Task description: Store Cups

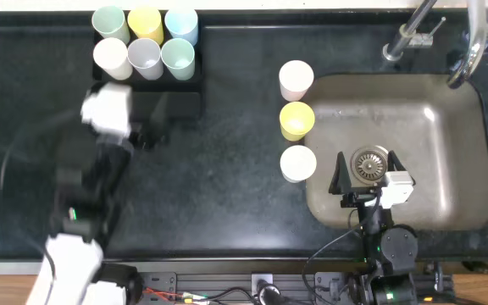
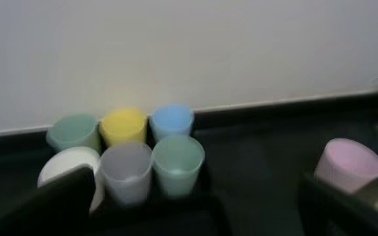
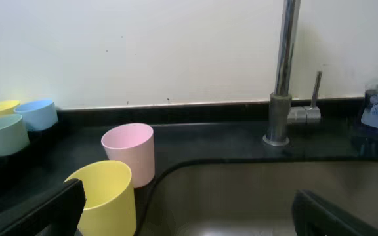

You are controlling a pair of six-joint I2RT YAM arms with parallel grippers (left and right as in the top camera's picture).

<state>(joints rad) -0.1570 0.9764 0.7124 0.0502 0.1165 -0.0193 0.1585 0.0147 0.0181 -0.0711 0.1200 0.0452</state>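
Black counter: six cups stand in the rack at back left. Pink cup, yellow cup and white cup line the sink's left edge. Left gripper is near the rack, jaws wide, empty. Right gripper is over the sink, jaws wide, empty.

The sink is brushed metal with a dull sheen. The tap behind it is polished, mirror-bright metal. The counter around the sink is dark, speckled and glossy, like stone. The cups just beside the sink look like smooth, matt plastic. The wall behind the sink is smooth and matt.
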